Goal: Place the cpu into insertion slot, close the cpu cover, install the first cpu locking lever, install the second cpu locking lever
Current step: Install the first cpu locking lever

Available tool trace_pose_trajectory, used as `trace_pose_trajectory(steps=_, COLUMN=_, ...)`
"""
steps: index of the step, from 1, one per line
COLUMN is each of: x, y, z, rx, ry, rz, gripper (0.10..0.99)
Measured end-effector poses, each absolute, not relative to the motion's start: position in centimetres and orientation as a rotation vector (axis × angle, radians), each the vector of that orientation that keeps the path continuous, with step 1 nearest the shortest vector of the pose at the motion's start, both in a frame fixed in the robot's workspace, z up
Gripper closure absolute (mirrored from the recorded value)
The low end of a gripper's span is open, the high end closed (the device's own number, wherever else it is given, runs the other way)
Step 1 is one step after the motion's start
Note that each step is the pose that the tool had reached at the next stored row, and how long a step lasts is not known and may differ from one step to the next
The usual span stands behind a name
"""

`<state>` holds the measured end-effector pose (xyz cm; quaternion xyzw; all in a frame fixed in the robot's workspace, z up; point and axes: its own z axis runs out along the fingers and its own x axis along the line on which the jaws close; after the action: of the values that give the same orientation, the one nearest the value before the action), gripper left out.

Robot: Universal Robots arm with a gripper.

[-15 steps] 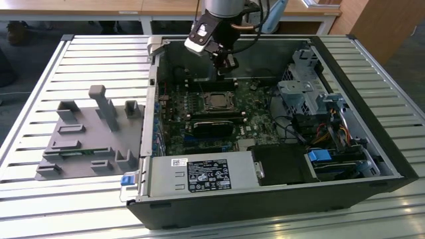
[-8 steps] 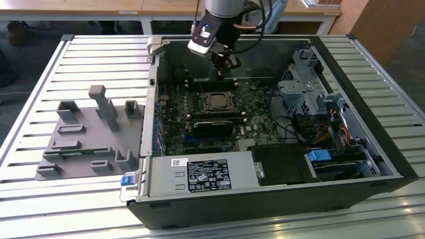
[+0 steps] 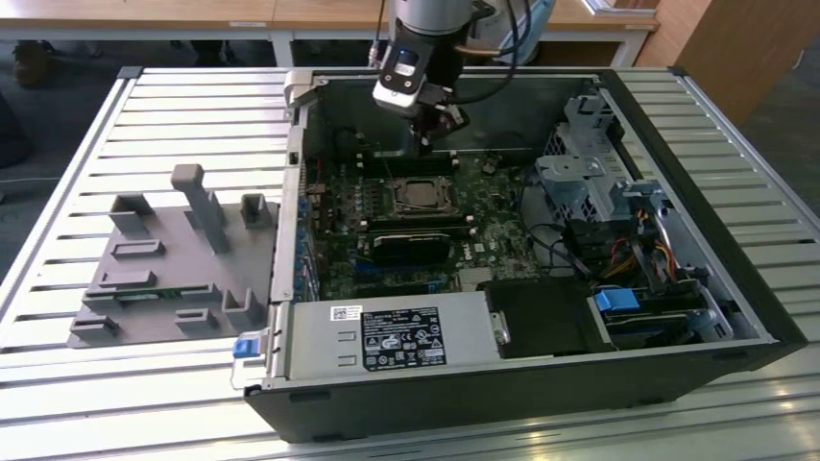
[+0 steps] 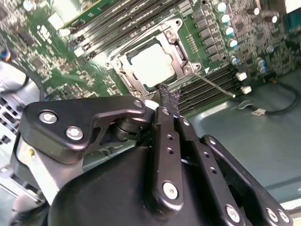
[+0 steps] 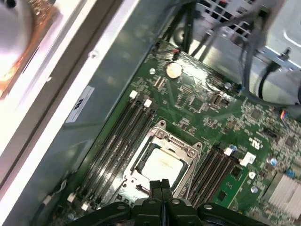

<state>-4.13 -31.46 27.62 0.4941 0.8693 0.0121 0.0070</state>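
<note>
The cpu [image 3: 417, 196] lies flat in the insertion slot [image 4: 128, 85] on the green motherboard, its silver top [image 4: 150, 63] showing through the window of the cpu cover [image 4: 178, 47]. The cover frame [image 5: 171, 143] lies down around the chip [image 5: 162, 165]. A thin metal locking lever [image 4: 214, 84] sticks out along one side of the socket, away from the frame. My gripper [image 3: 428, 142] hangs above the board just behind the socket. In both wrist views its fingertips [image 4: 168, 96] are pressed together with nothing between them, just off the socket's edge [image 5: 162, 184].
The open black computer case [image 3: 298, 192] lies on a slatted metal table. A grey power-supply box [image 3: 384, 336] sits at the front, a drive cage with cables [image 3: 583, 173] on the exterior view's right. Long memory slots [image 5: 117, 136] flank the socket. A grey fixture [image 3: 167, 259] stands left of the case.
</note>
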Motion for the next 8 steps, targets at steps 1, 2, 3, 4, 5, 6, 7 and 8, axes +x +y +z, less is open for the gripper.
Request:
trace_pose_trajectory(steps=1, x=-4.13, y=-31.46, z=27.62, rx=1.521, ry=2.733, rz=0.038, gripper=0.969)
trace_pose_trajectory(steps=2, x=-4.13, y=-31.46, z=27.61, rx=1.496, ry=2.747, rz=0.038, gripper=0.969)
trace_pose_trajectory(steps=3, x=-4.13, y=-31.46, z=27.6, rx=1.472, ry=2.76, rz=0.038, gripper=0.969)
trace_pose_trajectory(steps=4, x=-4.13, y=-31.46, z=27.59, rx=1.445, ry=2.774, rz=0.038, gripper=0.969)
trace_pose_trajectory(steps=5, x=-4.13, y=-31.46, z=27.58, rx=1.42, ry=2.787, rz=0.039, gripper=0.969)
trace_pose_trajectory(steps=6, x=-4.13, y=-31.46, z=27.57, rx=1.396, ry=2.8, rz=0.039, gripper=0.969)
trace_pose_trajectory(steps=7, x=-4.13, y=-31.46, z=27.56, rx=1.37, ry=2.813, rz=0.039, gripper=0.969)
trace_pose_trajectory(steps=8, x=-4.13, y=-31.46, z=27.55, rx=1.344, ry=2.826, rz=0.039, gripper=0.969)
